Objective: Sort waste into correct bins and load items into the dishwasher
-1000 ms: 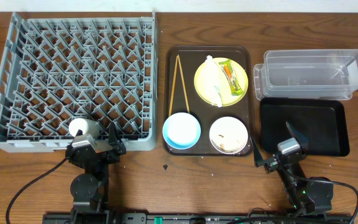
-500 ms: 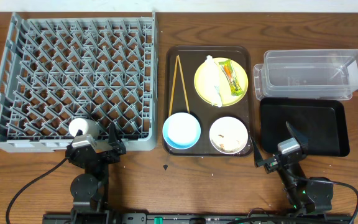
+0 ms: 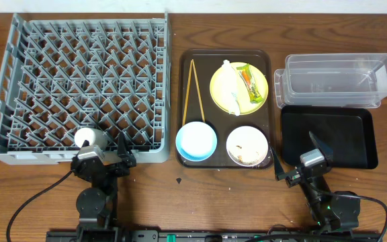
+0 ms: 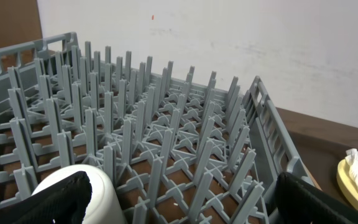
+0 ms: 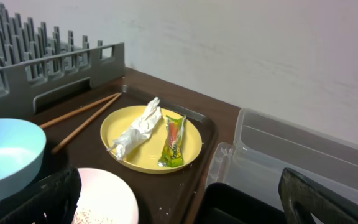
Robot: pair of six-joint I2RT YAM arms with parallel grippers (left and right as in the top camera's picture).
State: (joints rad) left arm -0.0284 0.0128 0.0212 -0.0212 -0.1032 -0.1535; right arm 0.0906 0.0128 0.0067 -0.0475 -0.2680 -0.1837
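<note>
Both hands sit at the near edge of the surface (image 3: pixel 173 202) with fingers spread apart and nothing between them: the left hand (image 3: pixel 104 144) at the front wall of the grey dish rack (image 3: pixel 79 81), the right hand (image 3: pixel 295 159) between the brown serving tray (image 3: pixel 188 60) and the shallow black tray (image 3: pixel 328 134). A white cup is already in the rack, but no waste has been sorted yet. The green-and-yellow snack wrapper (image 3: pixel 250 83) and the crumpled white wrapper (image 3: pixel 230 91) lie side by side on the yellow plate (image 3: pixel 216 79). The food scraps (image 3: pixel 249 156) are in the white bowl (image 3: pixel 237 138), the light blue bowl (image 3: pixel 196 141) is beside it, and the chopsticks (image 3: pixel 195 94) lie along the serving tray's left side. My judgement is that waste comes first, and that the right hand should take it, being nearer the plate and both bins. Starting with the snack wrapper looks sensible, as it is on the side towards the clear tub (image 3: pixel 334 81). It lies flat, so come down steeply and pinch across its narrow width near one end. Keep the fingers clear of the white wrapper, which is just beside it, or both may lift together. A flat pinch could also slide the light plate, so close gently and lift straight up before swinging over. Carry it above the tub's rim and let go well inside. Which bin suits which waste cannot be read from these views. Dishes can go to the rack once they are cleared.
</note>
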